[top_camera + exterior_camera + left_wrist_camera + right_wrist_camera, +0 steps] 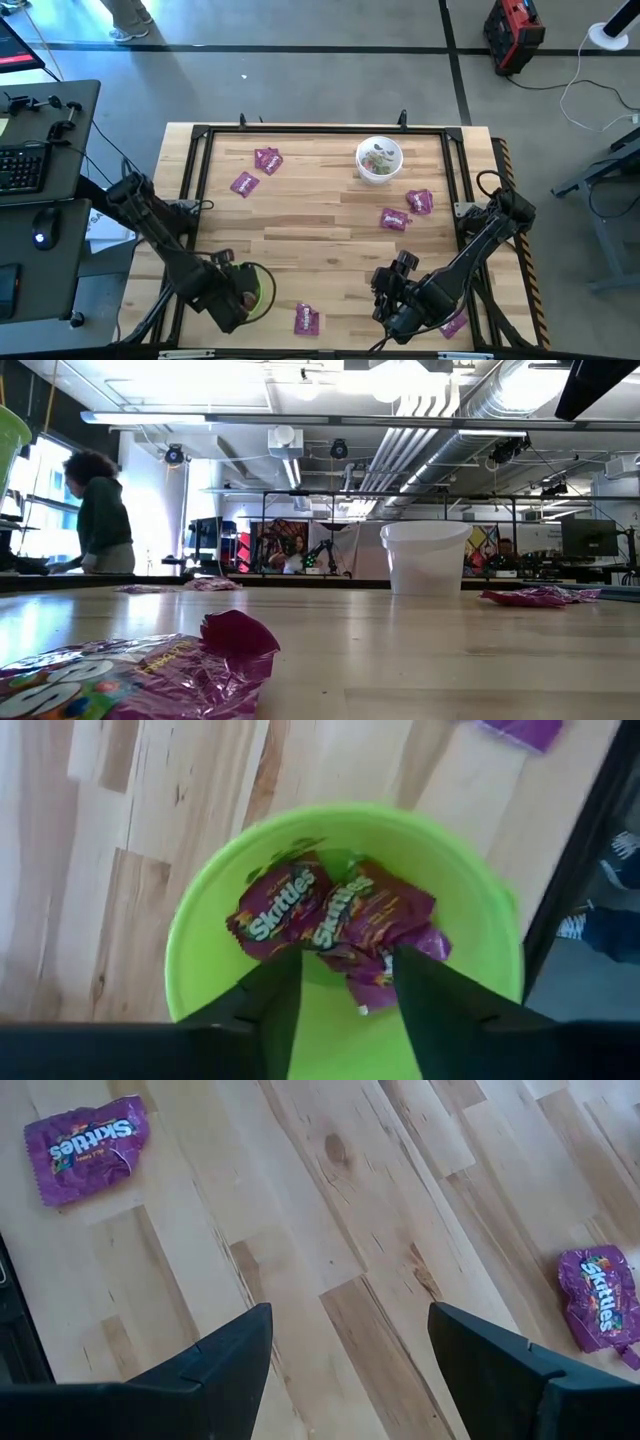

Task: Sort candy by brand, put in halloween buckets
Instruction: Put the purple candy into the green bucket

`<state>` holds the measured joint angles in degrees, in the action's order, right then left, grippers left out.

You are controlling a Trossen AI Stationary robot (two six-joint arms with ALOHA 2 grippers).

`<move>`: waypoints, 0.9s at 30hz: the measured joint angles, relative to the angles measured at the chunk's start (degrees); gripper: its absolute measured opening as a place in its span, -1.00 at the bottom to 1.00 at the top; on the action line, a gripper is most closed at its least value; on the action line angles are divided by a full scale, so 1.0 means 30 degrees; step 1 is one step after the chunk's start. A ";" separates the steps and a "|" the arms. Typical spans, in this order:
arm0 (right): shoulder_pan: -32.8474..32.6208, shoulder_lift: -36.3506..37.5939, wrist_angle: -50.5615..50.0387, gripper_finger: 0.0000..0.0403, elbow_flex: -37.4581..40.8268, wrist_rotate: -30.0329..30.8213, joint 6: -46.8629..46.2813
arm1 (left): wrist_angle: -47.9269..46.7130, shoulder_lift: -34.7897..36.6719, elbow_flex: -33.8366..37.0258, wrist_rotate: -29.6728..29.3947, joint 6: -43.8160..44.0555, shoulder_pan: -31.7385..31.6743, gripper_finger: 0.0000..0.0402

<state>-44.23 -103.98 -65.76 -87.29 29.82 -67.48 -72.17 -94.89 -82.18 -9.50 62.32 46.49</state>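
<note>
Left gripper [345,982] hangs over the lime green bucket [200,935], jaws released, two crinkly purple Skittles packets [335,915] lying inside (glossy foil). Right gripper [350,1345] hovers jaws spread over bare wood bench [320,215]. White bucket [380,160] holds small sweets; more packets are scattered flat.

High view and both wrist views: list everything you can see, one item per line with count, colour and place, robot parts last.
Skittles packets on table: six, purple, two far left, two right of centre, one near edge centre, one partly under the right arm.
Skittles packets in bucket: two at least, purple, inside the green bucket.
Green bucket: one, lime, near left corner.
White bucket: one, far centre, small wrapped sweets inside.
Table: one, light wood, black frame.
Left claw: open, above the green bucket.
Right claw: open, over bare wood, near right.
</note>
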 joint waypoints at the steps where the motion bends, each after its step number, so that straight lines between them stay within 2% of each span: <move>1: 0.0000 0.0000 -0.0007 0.31 0.0000 0.0000 0.0003 | -0.0009 0.0072 -0.0251 -0.0006 -0.0276 -0.0129 -0.21; 6: 0.0000 0.0000 -0.0014 0.31 0.0000 -0.0164 0.0150 | 0.0481 0.0407 -0.2637 0.0000 -0.2932 -0.1041 -0.01; 11: 0.0000 0.0000 -0.0061 0.31 0.0000 -0.0386 0.0611 | 0.4131 0.0085 -0.4143 0.0140 -0.9613 -0.1883 0.04; 16: 0.0000 0.0000 -0.0065 0.31 0.0000 -0.0435 0.0604 | 0.5811 -0.2307 -0.4112 0.1014 -1.4349 -0.3129 0.05; 20: 0.0000 0.0000 -0.0150 0.31 0.0000 -0.0452 0.0672 | 0.9306 -0.5046 -0.4105 0.1443 -1.8347 -0.3924 0.05; 24: 0.0000 0.0000 -0.0131 0.31 0.0000 -0.0466 0.1078 | 1.2986 -0.7509 -0.4098 0.2464 -1.9423 -0.4514 0.05; 27: 0.0000 0.0000 -0.0126 0.31 0.0000 -0.0474 0.1088 | 1.3298 -0.8566 -0.4098 0.3445 -1.8450 -0.5111 0.05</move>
<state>-44.23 -103.98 -66.14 -87.29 28.40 -64.22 -32.28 -120.59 -94.48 0.83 6.97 31.16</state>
